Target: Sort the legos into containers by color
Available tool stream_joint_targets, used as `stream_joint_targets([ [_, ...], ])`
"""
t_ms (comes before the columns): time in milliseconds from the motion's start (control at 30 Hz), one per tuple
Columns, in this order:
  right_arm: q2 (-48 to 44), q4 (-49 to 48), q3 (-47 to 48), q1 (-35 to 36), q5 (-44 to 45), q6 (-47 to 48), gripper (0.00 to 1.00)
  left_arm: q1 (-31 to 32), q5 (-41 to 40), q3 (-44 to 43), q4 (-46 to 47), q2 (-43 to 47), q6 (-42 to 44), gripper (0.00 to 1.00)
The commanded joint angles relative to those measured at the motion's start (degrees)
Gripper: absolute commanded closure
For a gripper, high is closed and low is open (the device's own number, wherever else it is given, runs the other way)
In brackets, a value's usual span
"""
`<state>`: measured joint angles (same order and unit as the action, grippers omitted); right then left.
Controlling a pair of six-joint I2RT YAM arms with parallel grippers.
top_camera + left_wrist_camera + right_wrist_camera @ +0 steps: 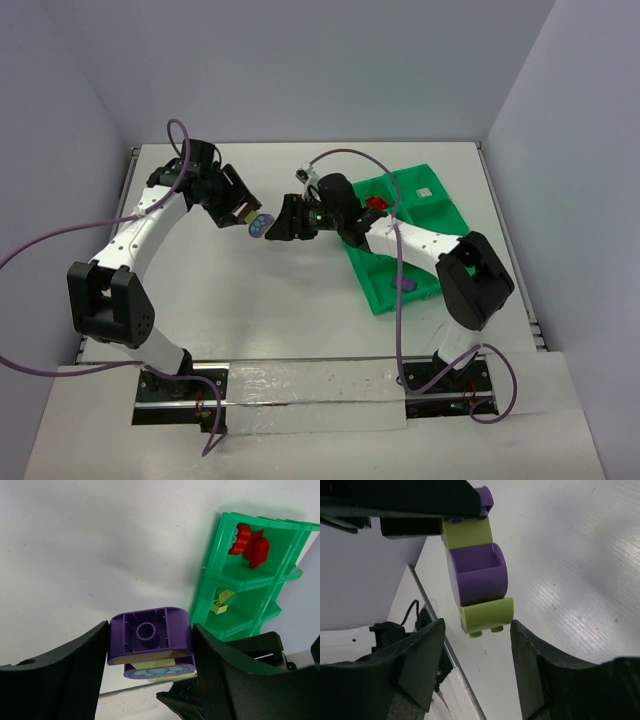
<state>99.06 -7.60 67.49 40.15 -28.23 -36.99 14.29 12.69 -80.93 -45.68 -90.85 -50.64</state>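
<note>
**Item:** stack of legos (pixel 149 637), purple and yellow-green pieces pressed together. It is clamped between the pads of the left claw (pixel 255 224), which holds it clear of the table (pixel 300 320).

**Handling (my judgement):** light, rigid and smooth-sided. The studs probably bind tightly, so parting them would need a pull against a firm hold.

**Best hold:** the flat sides of the end yellow-green brick (pixel 487 615). It sits just ahead of the right claw (pixel 477 650), whose jaws stand apart on either side of it.

**Destination:** green tray (pixel 385 290), behind the right claw, already holding red bricks (pixel 248 544).

**Unclear:** how many pieces make up the stack. Its printed face is half hidden.
</note>
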Motion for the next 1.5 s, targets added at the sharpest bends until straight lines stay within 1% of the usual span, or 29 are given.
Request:
stream_joint_targets([
  [0, 1.4, -5.7, 2.8, 0.4, -1.9, -1.7, 0.41, 0.5, 2.3, -2.6, 1.1, 2.7, -0.2, 1.0],
  [133, 1.7, -9.7, 1.5, 0.4, -3.4, -4.1, 0.47, 0.6, 2.3, -2.7, 0.6, 2.8, 0.2, 1.0],
  [200, 2.2, -10.4, 1.5, 0.4, -4.1, -4.7, 0.47, 0.6, 2.6, -2.7, 0.6, 2.9, 0.1, 0.99],
  [267, 2.5, -10.6, 1.7, 0.4, -4.2, -5.0, 0.46, 0.6, 2.7, -2.8, 0.7, 2.9, 0.1, 0.99],
  [300, 2.8, -10.6, 2.0, 0.4, -4.3, -5.1, 0.42, 0.6, 2.8, -2.8, 0.8, 2.9, 0.2, 0.99],
  [400, 3.1, -10.6, 2.5, 0.4, -4.5, -5.3, 0.36, 0.6, 2.9, -3.0, 0.5, 2.6, 0.1, 0.99],
  [500, 3.5, -10.7, 3.2, 0.4, -4.6, -5.7, 0.37, 0.7, 3.1, -2.9, 0.7, 2.6, 0.1, 0.99],
  [533, 3.7, -10.7, 3.4, 0.4, -4.7, -5.8, 0.4, 0.7, 3.3, -2.9, 0.7, 2.6, 0.1, 0.99],
  [600, 3.9, -10.9, 3.6, 0.4, -4.9, -6.2, 0.49, 0.8, 3.6, -2.9, 0.9, 2.6, -0.1, 0.99],
  [733, 3.9, -13.3, 3.0, 0.4, -5.7, -7.9, 0.73, 1.0, 3.7, -3.0, 0.8, 2.7, 0.1, 0.96],
  [767, 3.9, -13.3, 2.9, 0.4, -5.9, -7.9, 0.74, 1.0, 3.8, -2.9, 0.8, 2.7, 0.3, 0.95],
  [833, 3.8, -13.7, 2.7, 0.4, -6.0, -8.1, 0.88, 1.1, 4.8, -2.6, 1.1, 2.9, 0.9, 0.84],
  [867, 3.7, -13.6, 2.6, 0.4, -5.9, -8.0, 0.91, 1.1, 4.8, -2.4, 1.2, 3.0, 1.0, 0.82],
  [900, 3.5, -13.3, 2.6, 0.4, -5.8, -7.7, 0.94, 1.1, 4.9, -2.0, 1.4, 3.2, 1.0, 0.76],
  [933, 3.4, -13.2, 2.5, 0.4, -5.5, -7.5, 0.96, 1.1, 4.8, -1.9, 1.5, 3.4, 1.0, 0.69],
  [967, 3.3, -12.9, 2.3, 0.3, -5.2, -7.3, 0.99, 1.1, 4.7, -1.4, 1.5, 3.6, 1.0, 0.51],
  [1000, 3.0, -12.7, 2.1, 0.3, -5.0, -7.1, 1.0, 1.1, 4.6, -1.2, 1.4, 3.7, 1.1, 0.42],
  [1067, 2.7, -12.4, 2.0, 0.3, -4.6, -6.8, 1.0, 1.1, 4.4, -1.1, 0.6, 3.4, 1.3, 0.27],
  [1100, 2.6, -12.2, 1.9, 0.3, -4.5, -6.5, 1.0, 1.1, 4.2, -1.2, 0.3, 3.4, 1.4, 0.23],
  [1267, 2.1, -10.4, 2.0, 0.3, -3.0, -5.0, 1.0, 1.1, 2.2, -1.6, -2.1, 3.1, 1.5, 0.15],
  [1467, 2.0, -9.1, 2.4, 0.3, -2.0, -3.9, 1.0, 1.1, 1.9, -0.5, -2.6, 3.7, 0.3, 0.15],
])
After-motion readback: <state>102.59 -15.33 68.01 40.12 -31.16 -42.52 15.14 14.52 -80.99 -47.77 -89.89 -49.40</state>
